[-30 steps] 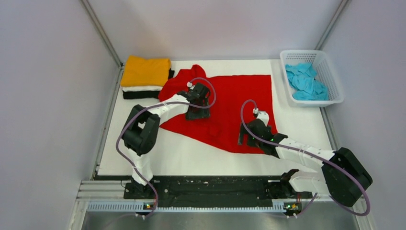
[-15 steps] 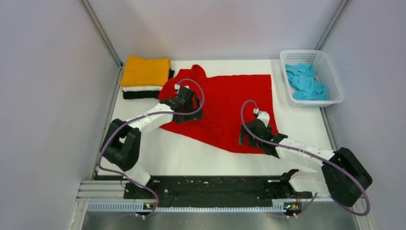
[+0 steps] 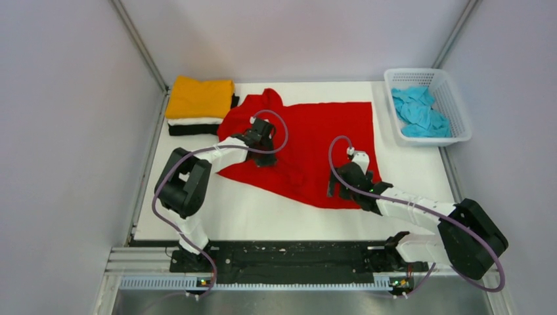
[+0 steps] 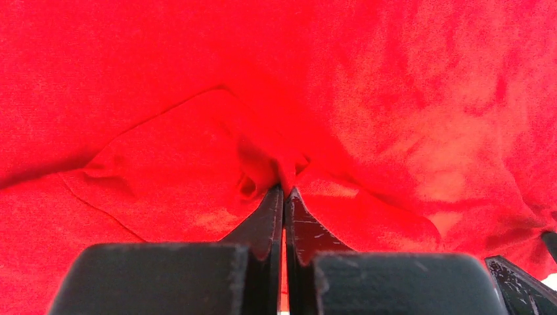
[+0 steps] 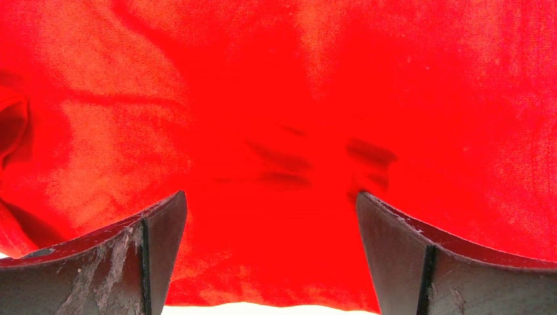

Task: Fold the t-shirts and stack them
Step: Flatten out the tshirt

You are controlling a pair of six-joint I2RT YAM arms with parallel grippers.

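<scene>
Nearest the bases, the right hand (image 5: 269, 200) was released, its fingers spread wide and poised low over the near hem of the red t-shirt (image 3: 322, 131), gripping nothing. It was judged ready to take that edge for a fold. The shirt lay spread and rumpled across the middle of the bench (image 3: 230, 210), not yet folded.

Further in, the left hand (image 4: 284, 190) was clenched on a small pinch of the red cloth on the shirt's left side, with a ridge puckered at the fingertips. This was probably to lift that side over.

At the far left corner, the orange-yellow shirt (image 3: 199, 97) sat folded on the white shirt (image 3: 194, 121) and black shirt (image 3: 190, 130), forming the stack. At far right, the light blue shirt (image 3: 417, 111) lay crumpled in the basket (image 3: 430, 139), awaiting its turn.
</scene>
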